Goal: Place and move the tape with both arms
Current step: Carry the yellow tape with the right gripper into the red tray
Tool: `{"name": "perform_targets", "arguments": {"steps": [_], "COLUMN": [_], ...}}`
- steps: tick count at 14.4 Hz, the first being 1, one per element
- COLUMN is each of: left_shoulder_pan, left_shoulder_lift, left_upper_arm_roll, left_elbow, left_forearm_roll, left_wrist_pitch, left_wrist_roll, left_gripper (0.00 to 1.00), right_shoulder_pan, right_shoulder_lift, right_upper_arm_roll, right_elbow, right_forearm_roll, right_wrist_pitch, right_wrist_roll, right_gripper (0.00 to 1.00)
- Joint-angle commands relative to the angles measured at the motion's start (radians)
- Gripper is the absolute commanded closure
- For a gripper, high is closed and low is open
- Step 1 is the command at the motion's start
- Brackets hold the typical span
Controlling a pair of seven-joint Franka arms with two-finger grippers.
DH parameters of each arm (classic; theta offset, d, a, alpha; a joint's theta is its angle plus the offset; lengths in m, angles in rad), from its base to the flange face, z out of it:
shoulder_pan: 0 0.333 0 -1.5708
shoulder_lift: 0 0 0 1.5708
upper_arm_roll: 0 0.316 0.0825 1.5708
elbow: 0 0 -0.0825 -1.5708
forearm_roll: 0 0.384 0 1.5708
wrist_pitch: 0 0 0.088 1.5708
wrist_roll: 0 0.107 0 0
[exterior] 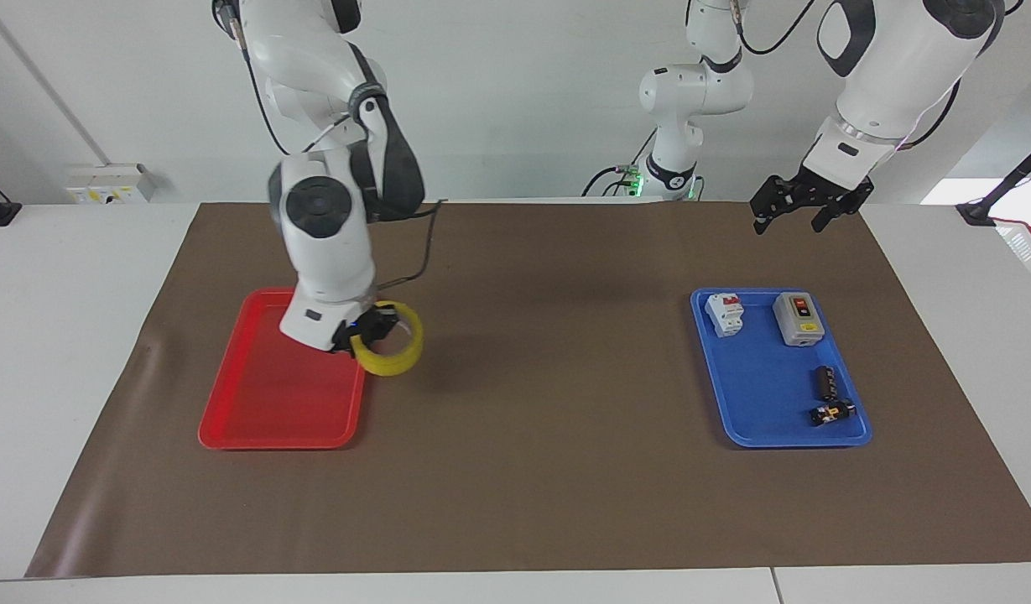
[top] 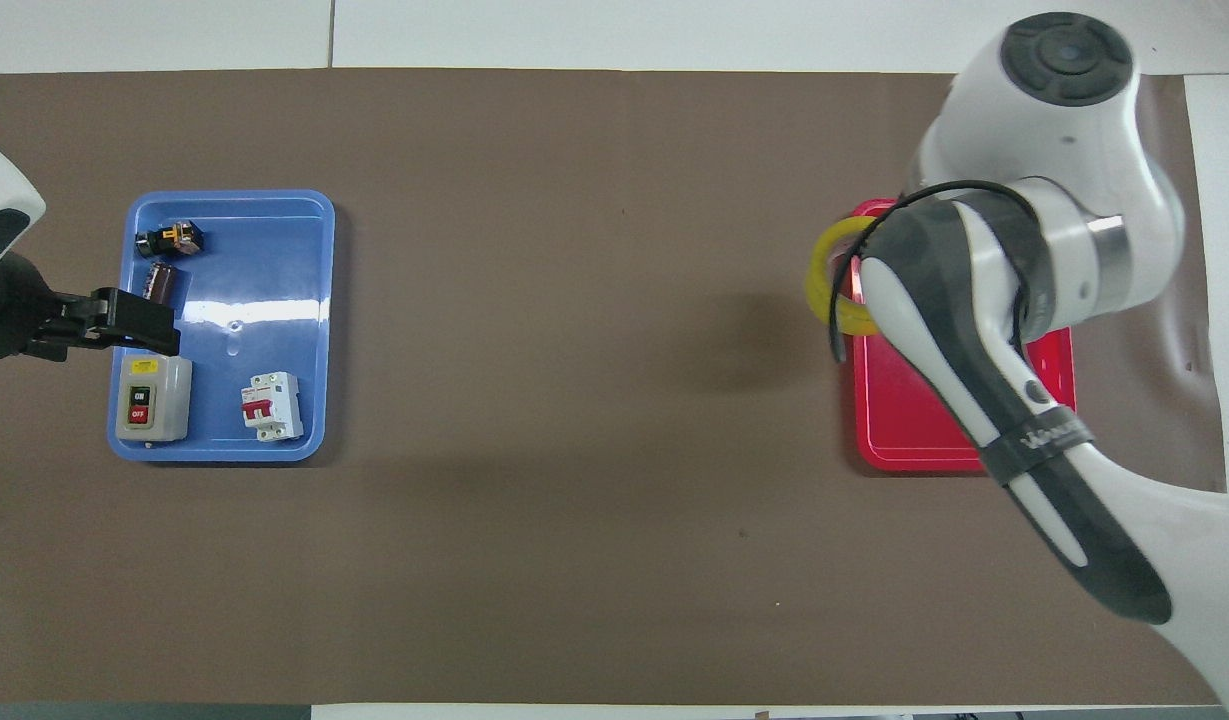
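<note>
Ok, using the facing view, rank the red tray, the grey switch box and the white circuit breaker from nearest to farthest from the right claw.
1. Red tray: directly under the right claw, which carries the tape above its edge.
2. White circuit breaker: in the blue tray at the left arm's end, on its side toward the table's middle.
3. Grey switch box: same tray, beside the breaker, farther out.

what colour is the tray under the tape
Red; the yellow tape hangs over its edge. Clearest in the facing view.
</note>
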Motion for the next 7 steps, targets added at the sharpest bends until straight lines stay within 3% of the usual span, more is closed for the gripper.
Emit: {"name": "perform_targets", "arguments": {"steps": [1,4,7], "left_shoulder_pan": [-0.005,-0.003,-0.003], "left_shoulder_lift": [-0.006,-0.005,-0.005], "left_upper_arm_roll": [-0.018,-0.016,-0.013], "left_elbow": [-0.001,0.004,0.024], "left_forearm_roll": [-0.010,-0.002,-0.002], "left_wrist_pitch": [-0.029,-0.028,-0.026], "left_wrist_roll": [0.002,-0.002,-0.006], "left_gripper": [0.00,0.00,0.00], "right_shoulder_pan": [-0.110,-0.202,-0.232], "right_shoulder_lift": [-0.071,-0.117,-0.136], "right_upper_arm_roll": [0.017,0.017,0.017], "right_elbow": [-0.215,-0.399,-0.486], "right_forearm_roll": [0.004,0.006,0.006], "right_wrist_pitch": [0.191,0.397,0.491], "right_wrist_roll": [-0.138,-0.266,-0.277], "right_gripper": [1.00,1.00,1.00]}}
